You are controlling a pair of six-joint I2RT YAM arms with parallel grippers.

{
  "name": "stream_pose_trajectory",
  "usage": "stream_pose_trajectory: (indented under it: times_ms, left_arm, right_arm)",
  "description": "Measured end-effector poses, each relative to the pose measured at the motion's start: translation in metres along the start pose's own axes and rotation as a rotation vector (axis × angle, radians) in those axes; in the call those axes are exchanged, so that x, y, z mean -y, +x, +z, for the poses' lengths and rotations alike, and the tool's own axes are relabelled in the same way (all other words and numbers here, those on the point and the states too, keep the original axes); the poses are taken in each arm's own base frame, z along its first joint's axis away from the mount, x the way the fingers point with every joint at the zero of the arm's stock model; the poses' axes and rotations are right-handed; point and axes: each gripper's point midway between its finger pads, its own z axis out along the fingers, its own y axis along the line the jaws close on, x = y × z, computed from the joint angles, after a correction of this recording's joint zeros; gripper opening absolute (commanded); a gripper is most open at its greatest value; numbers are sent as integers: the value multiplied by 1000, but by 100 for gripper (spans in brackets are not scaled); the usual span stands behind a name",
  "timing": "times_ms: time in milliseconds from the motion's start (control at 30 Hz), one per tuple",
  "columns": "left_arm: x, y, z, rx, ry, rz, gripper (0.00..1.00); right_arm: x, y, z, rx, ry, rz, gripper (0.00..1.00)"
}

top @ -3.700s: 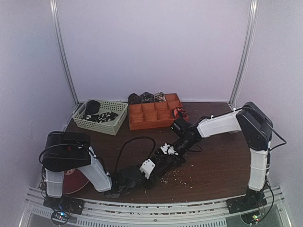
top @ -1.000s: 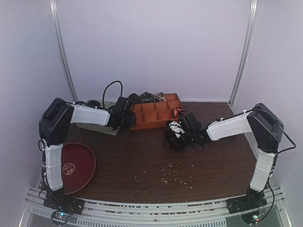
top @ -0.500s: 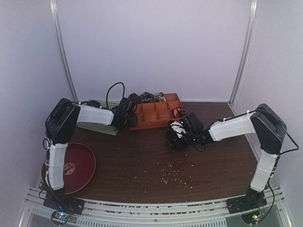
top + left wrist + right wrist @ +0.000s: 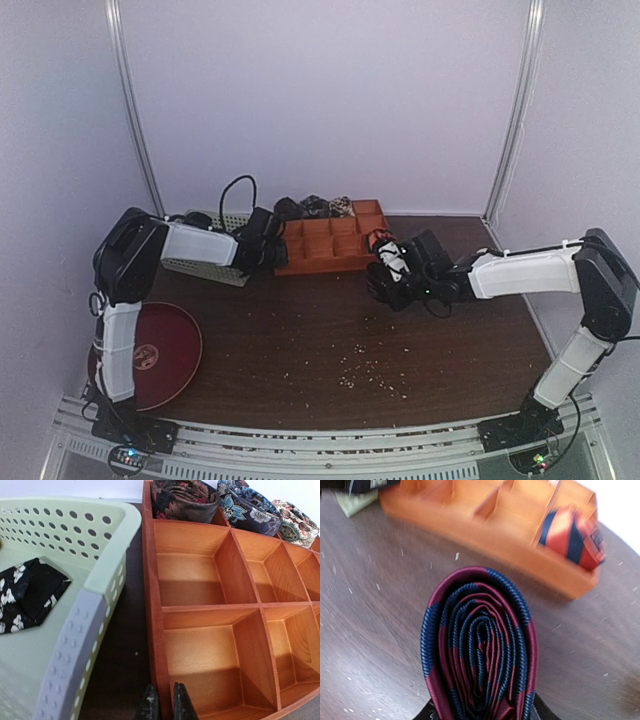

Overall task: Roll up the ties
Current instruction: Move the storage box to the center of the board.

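My right gripper (image 4: pixel 480 714) grips a tightly coiled maroon-and-blue tie (image 4: pixel 480 645) and holds it just above the table, in front of the orange tray (image 4: pixel 485 527). In the top view the right gripper (image 4: pixel 380 287) is by the tray's (image 4: pixel 330 250) right end. A red-and-blue coil (image 4: pixel 575 535) sits in a tray compartment. My left gripper (image 4: pixel 164 707) has one finger on each side of the tray's left wall (image 4: pixel 152 605), closed on it. Three patterned coils (image 4: pixel 182 497) sit in the tray's back row. A black tie with white flowers (image 4: pixel 30 592) lies in the green basket (image 4: pixel 95 625).
A dark red plate (image 4: pixel 155 350) lies at the near left of the table. Pale crumbs (image 4: pixel 365 370) are scattered over the middle. The basket (image 4: pixel 195 262) stands left of the tray, close behind my left arm. The tray's front compartments (image 4: pixel 210 655) hold nothing but the red-and-blue coil.
My right gripper has carried the coiled tie right and back, towards the tray's right end. My left gripper has moved to the tray's left wall. Earlier both grippers were at the table's near middle.
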Motion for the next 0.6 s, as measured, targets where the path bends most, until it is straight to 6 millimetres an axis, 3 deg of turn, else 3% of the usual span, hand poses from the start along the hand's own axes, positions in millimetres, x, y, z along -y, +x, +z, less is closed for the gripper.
stream_pose_trajectory:
  times_ms: [133,233,600]
  left_arm:
    - [5,11,-10,-9,14,-11,3]
    - [10,18,-17,-11,24,-27,7]
    - [26,46,-44,-37,88,-76,10]
  right_arm:
    - [7,-22,-20,71,24,28,41]
    - [11,-29,-22,87,41,34,41]
    - [9,-64,10,121,61,39,41]
